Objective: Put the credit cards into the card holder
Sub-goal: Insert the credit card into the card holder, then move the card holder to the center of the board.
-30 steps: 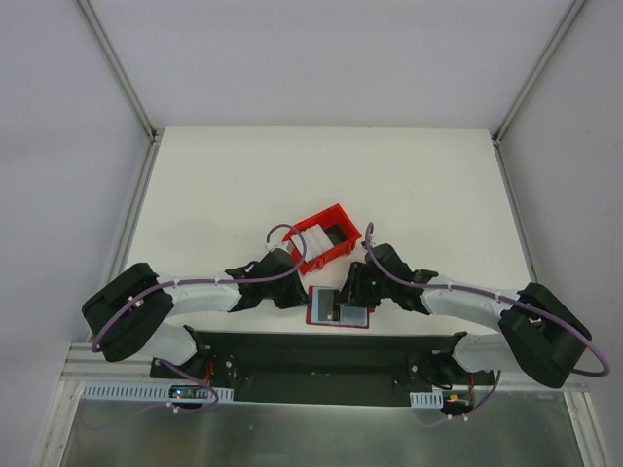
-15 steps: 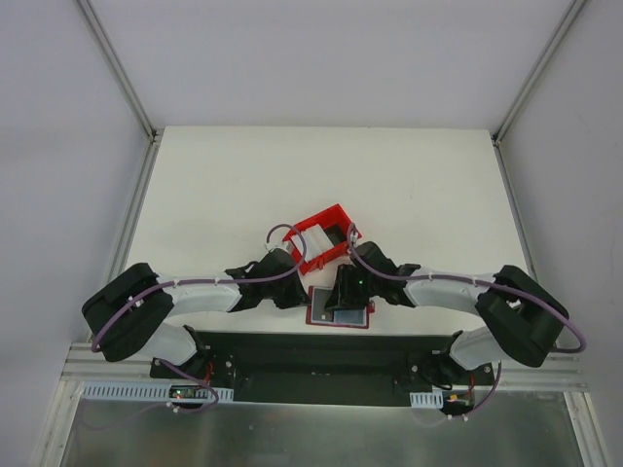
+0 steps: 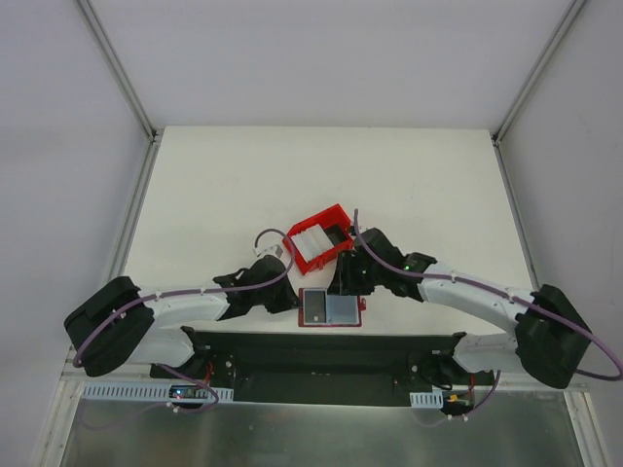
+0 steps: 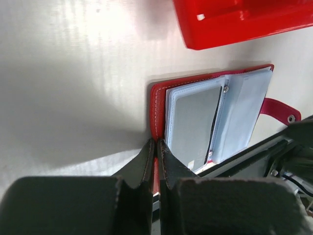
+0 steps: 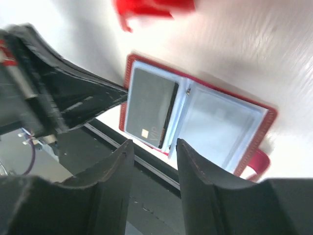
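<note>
The card holder (image 3: 331,309), a red wallet, lies open near the table's front edge. A dark card (image 3: 315,307) sits in its left blue-grey pocket, also seen in the left wrist view (image 4: 193,122) and in the right wrist view (image 5: 149,107). The right pocket (image 5: 220,125) looks empty. My left gripper (image 3: 289,298) is shut on the wallet's red left edge (image 4: 155,105). My right gripper (image 3: 351,276) is open and empty, just above the wallet's far right side. Whitish cards (image 3: 310,240) lie in the red bin.
The red open-topped plastic bin (image 3: 336,212) stands just behind the wallet, between the two grippers; it shows in the left wrist view (image 4: 234,22). The wallet's closing tab (image 4: 281,110) sticks out to the right. The black base rail (image 3: 321,345) runs along the front edge.
My right gripper has lifted back off the wallet toward the bin, leaving the dark card in the left pocket. The wallet and my left gripper have shifted slightly left.
</note>
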`<state>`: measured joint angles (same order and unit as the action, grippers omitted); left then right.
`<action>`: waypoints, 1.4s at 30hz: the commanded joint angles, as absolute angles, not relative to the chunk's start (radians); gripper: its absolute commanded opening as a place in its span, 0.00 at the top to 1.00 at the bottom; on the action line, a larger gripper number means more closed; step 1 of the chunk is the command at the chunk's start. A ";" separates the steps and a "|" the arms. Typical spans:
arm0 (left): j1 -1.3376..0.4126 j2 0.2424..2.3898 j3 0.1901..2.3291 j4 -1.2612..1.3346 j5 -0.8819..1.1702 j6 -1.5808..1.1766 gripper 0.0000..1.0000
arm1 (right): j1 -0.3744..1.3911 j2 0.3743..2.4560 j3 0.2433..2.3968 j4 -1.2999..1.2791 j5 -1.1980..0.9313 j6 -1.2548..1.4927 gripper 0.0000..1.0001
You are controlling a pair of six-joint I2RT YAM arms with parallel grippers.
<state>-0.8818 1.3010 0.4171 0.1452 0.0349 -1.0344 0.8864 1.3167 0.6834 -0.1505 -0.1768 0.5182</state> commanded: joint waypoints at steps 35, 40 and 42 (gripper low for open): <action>-0.700 1.253 0.399 0.034 -0.031 -0.951 1.00 | 0.655 1.976 1.486 -0.431 -0.354 0.081 0.15; -0.687 1.270 0.416 0.040 -0.017 -0.942 1.00 | 0.649 1.945 1.460 -0.388 -0.371 0.103 0.17; -0.684 1.273 0.417 0.040 -0.015 -0.940 1.00 | 0.643 1.927 1.451 -0.377 -0.380 0.112 0.19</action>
<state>-0.6983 1.2476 0.4110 0.0875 0.0002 -0.9764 0.6510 1.9759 1.4483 -0.4213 -0.3309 0.0929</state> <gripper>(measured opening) 0.006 0.826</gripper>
